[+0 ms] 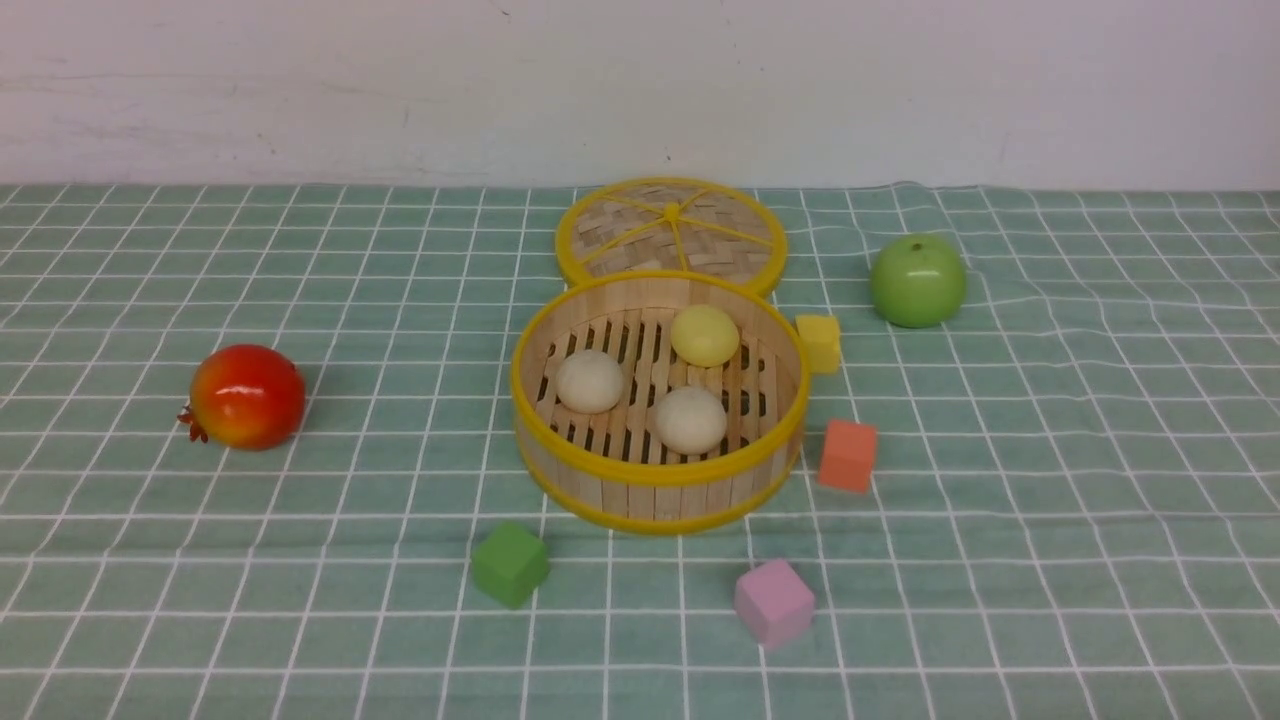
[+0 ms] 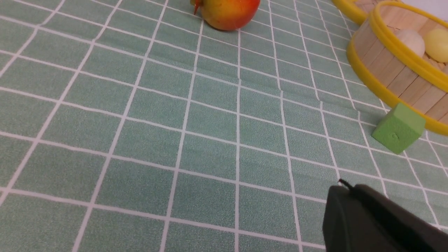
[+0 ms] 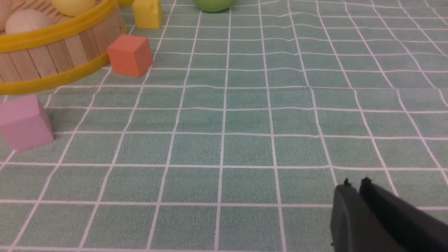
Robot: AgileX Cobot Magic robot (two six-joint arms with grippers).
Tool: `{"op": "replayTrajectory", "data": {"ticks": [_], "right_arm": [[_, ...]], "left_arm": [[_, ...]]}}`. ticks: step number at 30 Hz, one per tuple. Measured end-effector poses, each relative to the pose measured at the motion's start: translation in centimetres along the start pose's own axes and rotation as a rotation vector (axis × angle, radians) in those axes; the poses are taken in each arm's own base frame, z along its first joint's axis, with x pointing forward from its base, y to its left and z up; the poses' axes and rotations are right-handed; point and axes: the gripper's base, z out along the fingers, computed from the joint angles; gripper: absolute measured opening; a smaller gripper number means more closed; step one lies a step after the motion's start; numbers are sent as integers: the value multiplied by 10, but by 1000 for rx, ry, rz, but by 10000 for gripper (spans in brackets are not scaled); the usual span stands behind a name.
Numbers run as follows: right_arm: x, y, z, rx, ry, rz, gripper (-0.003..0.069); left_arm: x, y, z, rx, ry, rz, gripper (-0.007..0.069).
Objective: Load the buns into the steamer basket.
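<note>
Three buns rest inside the steamer basket

A pale yellow bun (image 1: 705, 336) and two cream-white buns (image 1: 590, 381) sit on the slatted floor of the steamer basket (image 1: 660, 499). The left hand (image 2: 344, 185) is closed and empty; the right hand (image 3: 356, 182) is parted slightly, holding nothing. Placing looks finished; next, both arms need only keep clear.

Left end effector, dark slender fingers (image 2: 371, 217), shut, lower right of left wrist view. Right end effector, dark slender fingers (image 3: 376, 213), narrow gap at tips, lower right of its wrist view.
</note>
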Motion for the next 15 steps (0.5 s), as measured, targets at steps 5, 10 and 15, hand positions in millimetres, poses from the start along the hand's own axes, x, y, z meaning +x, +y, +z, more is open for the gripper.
{"op": "replayTrajectory", "data": {"ticks": [5,10,15], "right_arm": [[0,0,0,0,0,0,49],[0,0,0,0,0,0,56],[0,0,0,0,0,0,63]], "left_arm": [[0,0,0,0,0,0,-14],[0,0,0,0,0,0,-14],[0,0,0,0,0,0,-14]]}}
